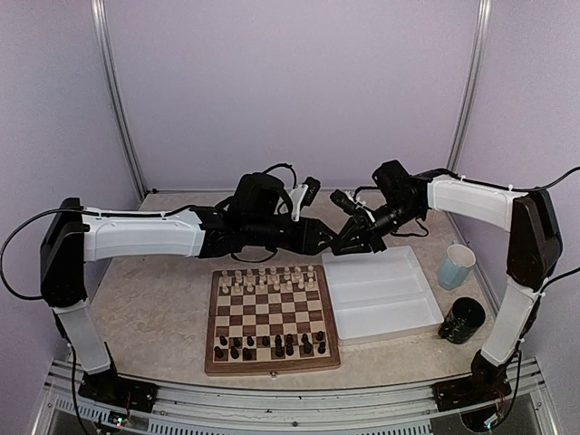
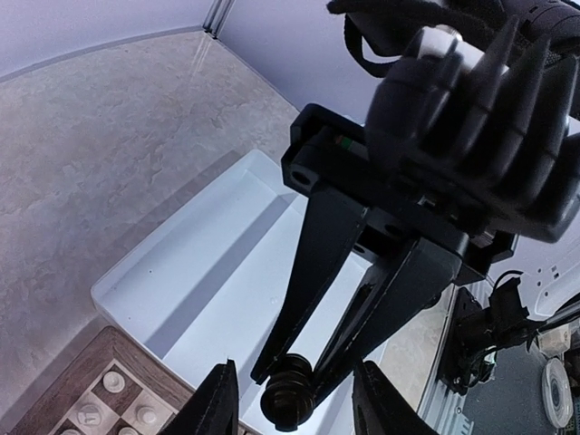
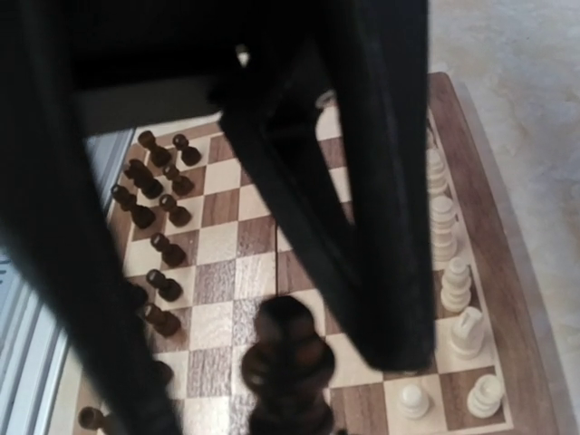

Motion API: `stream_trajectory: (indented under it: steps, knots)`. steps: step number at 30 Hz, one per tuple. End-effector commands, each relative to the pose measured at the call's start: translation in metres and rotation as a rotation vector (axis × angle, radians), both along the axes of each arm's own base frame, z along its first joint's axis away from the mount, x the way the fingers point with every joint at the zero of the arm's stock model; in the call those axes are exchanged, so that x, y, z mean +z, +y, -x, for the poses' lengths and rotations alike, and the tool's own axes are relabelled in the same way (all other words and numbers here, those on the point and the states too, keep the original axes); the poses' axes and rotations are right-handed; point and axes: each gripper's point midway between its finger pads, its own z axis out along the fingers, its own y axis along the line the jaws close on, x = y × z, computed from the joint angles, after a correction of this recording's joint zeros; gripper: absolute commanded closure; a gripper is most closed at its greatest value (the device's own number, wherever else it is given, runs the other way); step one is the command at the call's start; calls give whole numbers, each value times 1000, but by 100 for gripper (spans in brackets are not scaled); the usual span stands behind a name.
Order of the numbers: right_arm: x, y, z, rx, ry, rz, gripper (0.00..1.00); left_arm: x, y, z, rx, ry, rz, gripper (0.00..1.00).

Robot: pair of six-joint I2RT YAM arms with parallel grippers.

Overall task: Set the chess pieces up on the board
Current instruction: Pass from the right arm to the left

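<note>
A dark chess piece (image 2: 292,399) hangs in the air, with my right gripper (image 1: 349,245) shut on it; its long black fingers (image 2: 317,263) pinch the piece's base. My left gripper (image 2: 296,405) is open and straddles the same piece, with a gap on each side. The two grippers meet above the far right corner of the board (image 1: 272,365). In the right wrist view the piece (image 3: 285,367) is close and blurred, between the left gripper's black fingers (image 3: 385,227). On the board stand cream pieces (image 1: 272,276) along the far rows and dark pieces (image 1: 272,344) along the near rows.
A white compartment tray (image 1: 381,294) lies right of the board, directly under the grippers (image 2: 208,272). A pale blue cup (image 1: 456,265) and a black holder (image 1: 464,319) stand at the table's right edge.
</note>
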Motion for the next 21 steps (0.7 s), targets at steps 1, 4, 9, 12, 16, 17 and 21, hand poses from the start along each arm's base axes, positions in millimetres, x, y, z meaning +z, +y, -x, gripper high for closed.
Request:
stream_trajectory:
  steps: [1, 4, 9, 12, 16, 17, 21]
  knots:
    - [12, 1, 9, 20, -9, -35, 96, 6, -5, 1, -21, -10, 9, 61]
    - [12, 1, 9, 24, -7, -38, 96, 7, -6, 2, -25, -11, 13, 73]
    - [11, -1, 10, 21, -25, -25, 90, 13, -4, 2, -26, -19, 14, 93]
    - [17, -2, 13, 29, -38, -34, 78, 14, 0, 3, -16, -26, -5, 96]
    - [16, -10, 18, 27, -49, -11, 58, 20, 14, 11, 8, -46, -66, 97]
    - [12, -13, 18, 19, -48, 4, 57, 20, 18, 14, 19, -57, -93, 97]
    - [-9, -23, 10, -27, -11, 40, 55, 10, 43, 36, 55, -85, -222, 97]
